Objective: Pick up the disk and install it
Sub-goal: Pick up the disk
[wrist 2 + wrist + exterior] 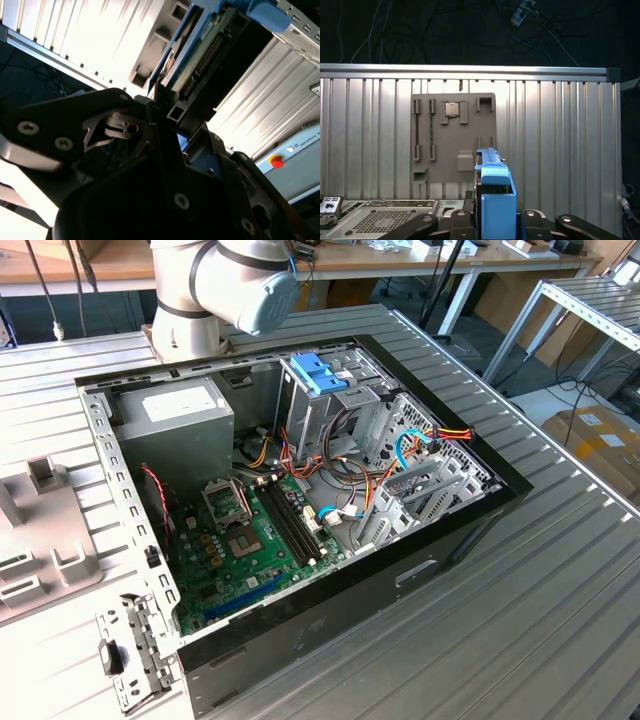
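Observation:
My gripper (495, 216) is shut on the disk (496, 192), which I hold edge-on high above the table. In the first wrist view the disk's blue side bracket faces the camera, standing up between the dark fingers. In the second wrist view the disk (205, 55) shows its green circuit board, its connector row and a blue edge, with the gripper (167, 107) clamped on its near end. In the first wrist view the grey holder plate (452, 140) lies far below, behind the disk.
The open computer case (500, 490) lies on the ribbed metal table, holding a grey power-supply box (175, 410), a green motherboard (250, 540), loose cables and a grey drive cage with light-blue tabs (318, 372). The arm's base (200, 290) stands behind the case. The holder plate (40, 530) lies at the exterior view's left.

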You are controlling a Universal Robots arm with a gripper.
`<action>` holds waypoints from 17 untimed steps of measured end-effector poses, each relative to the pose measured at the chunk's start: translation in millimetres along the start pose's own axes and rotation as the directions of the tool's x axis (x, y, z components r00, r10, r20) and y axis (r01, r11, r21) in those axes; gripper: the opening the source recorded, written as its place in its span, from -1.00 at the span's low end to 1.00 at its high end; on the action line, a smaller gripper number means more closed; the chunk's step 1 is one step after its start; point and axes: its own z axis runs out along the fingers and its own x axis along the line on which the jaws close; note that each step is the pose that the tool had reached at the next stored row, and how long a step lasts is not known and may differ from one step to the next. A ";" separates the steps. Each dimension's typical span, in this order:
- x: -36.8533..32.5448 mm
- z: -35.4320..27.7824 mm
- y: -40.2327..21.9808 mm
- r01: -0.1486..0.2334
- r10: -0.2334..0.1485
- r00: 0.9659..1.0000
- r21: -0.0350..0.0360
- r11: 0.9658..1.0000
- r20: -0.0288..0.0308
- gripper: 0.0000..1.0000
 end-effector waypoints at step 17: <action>0.0 -0.7 -17.4 0.000 0.000 1.000 0.000 1.000 0.000 -0.27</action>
